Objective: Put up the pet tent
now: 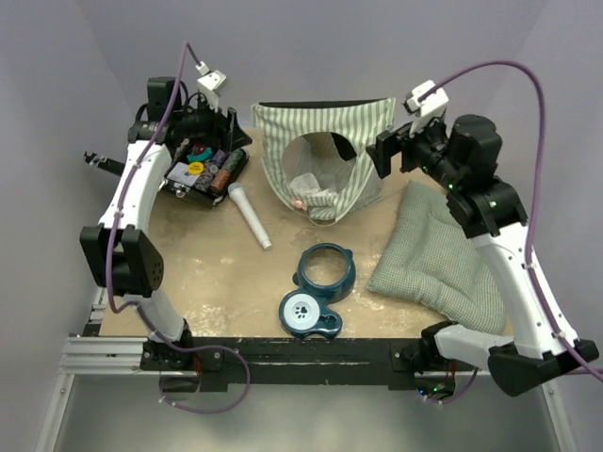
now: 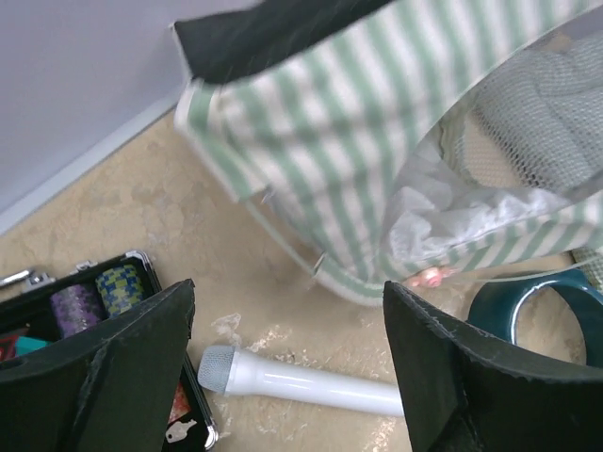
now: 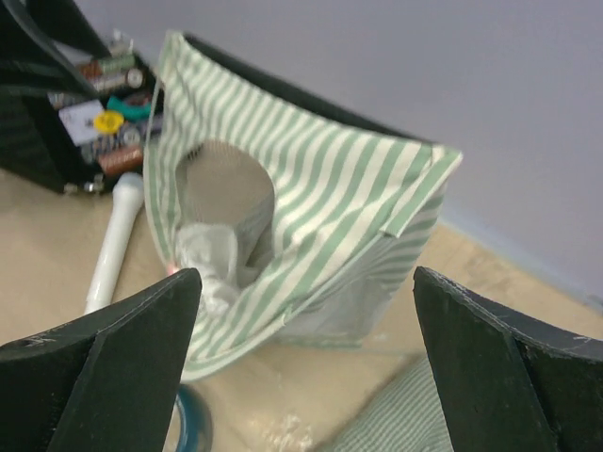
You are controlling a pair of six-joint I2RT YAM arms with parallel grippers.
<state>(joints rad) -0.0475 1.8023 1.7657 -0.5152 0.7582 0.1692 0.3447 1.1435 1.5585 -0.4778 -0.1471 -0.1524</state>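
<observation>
Nearest the arm bases sit the teal bowl stand (image 1: 316, 287) and, to its right, the green checked cushion (image 1: 438, 254). Beyond them a white microphone (image 1: 250, 215) lies beside an open black case (image 1: 203, 169). At the far middle of the table (image 1: 217, 273) stands the pet tent (image 1: 325, 155), its arched doorway facing the arms. The left gripper (image 2: 289, 287) and right gripper (image 3: 306, 273) flank it, both spread wide and holding nothing. The tent looks partly raised but slack and crumpled inside, so squaring and tensioning it seems left to do.
</observation>
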